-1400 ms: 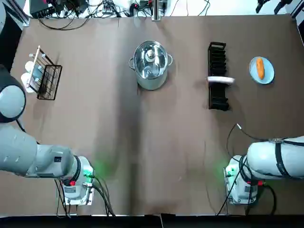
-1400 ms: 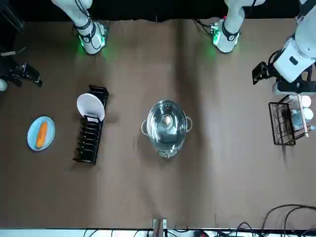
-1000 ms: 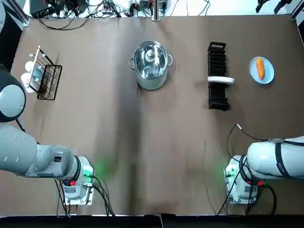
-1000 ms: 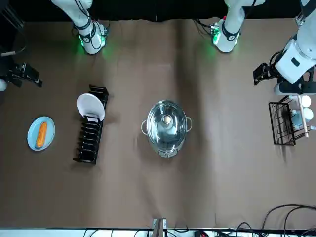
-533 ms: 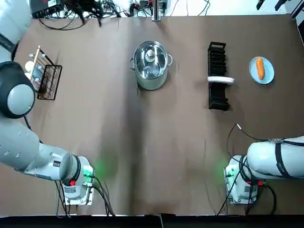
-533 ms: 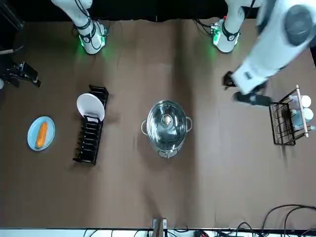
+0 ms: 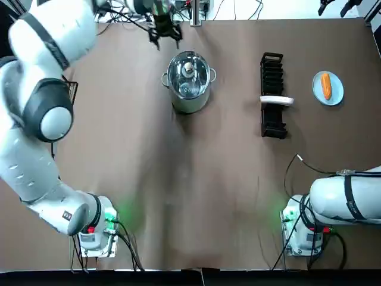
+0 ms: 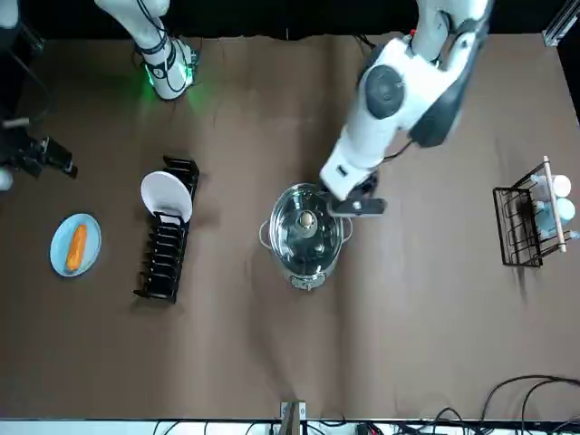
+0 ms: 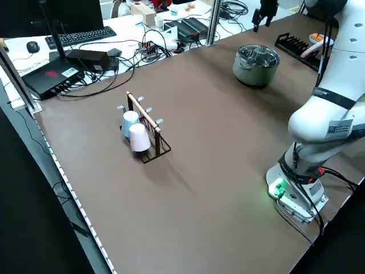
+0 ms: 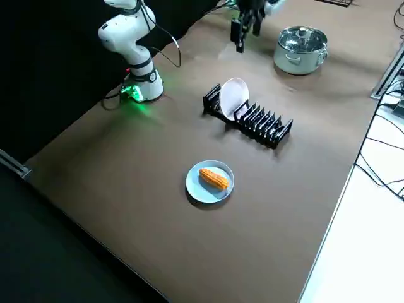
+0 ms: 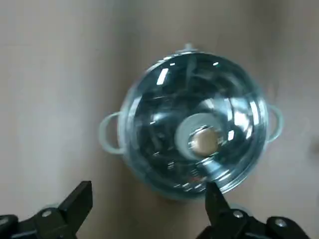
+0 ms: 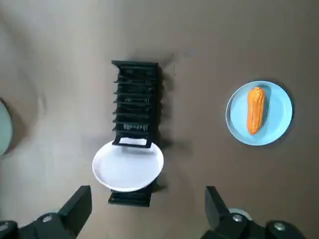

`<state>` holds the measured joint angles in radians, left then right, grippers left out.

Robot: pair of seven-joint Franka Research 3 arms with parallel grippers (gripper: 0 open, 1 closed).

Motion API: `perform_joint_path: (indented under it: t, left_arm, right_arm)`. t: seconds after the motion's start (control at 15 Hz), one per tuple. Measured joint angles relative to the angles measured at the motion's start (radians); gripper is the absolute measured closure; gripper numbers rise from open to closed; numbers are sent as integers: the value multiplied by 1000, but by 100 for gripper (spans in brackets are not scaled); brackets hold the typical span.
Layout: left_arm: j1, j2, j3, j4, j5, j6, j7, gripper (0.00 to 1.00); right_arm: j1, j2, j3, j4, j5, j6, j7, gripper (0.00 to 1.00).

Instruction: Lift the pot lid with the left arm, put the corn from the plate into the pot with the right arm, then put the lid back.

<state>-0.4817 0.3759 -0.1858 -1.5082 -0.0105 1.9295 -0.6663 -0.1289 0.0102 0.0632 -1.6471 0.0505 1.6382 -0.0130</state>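
The steel pot [image 7: 189, 83] stands at the far middle of the table with its glass lid [image 11: 194, 134] on, the knob [image 11: 202, 141] showing in the left wrist view. My left gripper [image 7: 166, 34] hovers open just beyond and left of the pot, above it; its fingers [image 11: 76, 202] hold nothing. The orange corn [image 7: 325, 85] lies on a blue plate [image 7: 337, 94] at the far right. My right gripper [image 12: 144, 214] hangs open high above the dish rack and plate area, at the table's right side [image 7: 334, 7].
A black dish rack [image 7: 272, 95] holding one white plate [image 7: 277, 100] stands between the pot and the corn. A wire rack with cups [image 9: 141, 128] sits at the far left. Cables and equipment [image 9: 85, 57] lie beyond the table's far edge.
My left arm has swung from beside the cup rack across the far edge to the pot. The right arm has moved slightly; the pot, lid and corn have not moved.
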Motion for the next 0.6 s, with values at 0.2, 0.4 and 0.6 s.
perform_joint_path:
  t: [0.2, 0.4, 0.6]
  left_arm:
    - [-61, 93, 6, 0, 0, 143, -88, 0]
    - [-111, 158, 33, 2, 11, 232, -101, 0]
    - [-142, 171, 63, 5, 19, 244, -109, 0]
  right_arm:
    - [-38, 69, -2, -3, 0, 12, 6, 0]
    - [-75, 137, -5, -10, -3, 46, 6, 0]
    - [-136, 197, -7, -57, -58, 119, -23, 5]
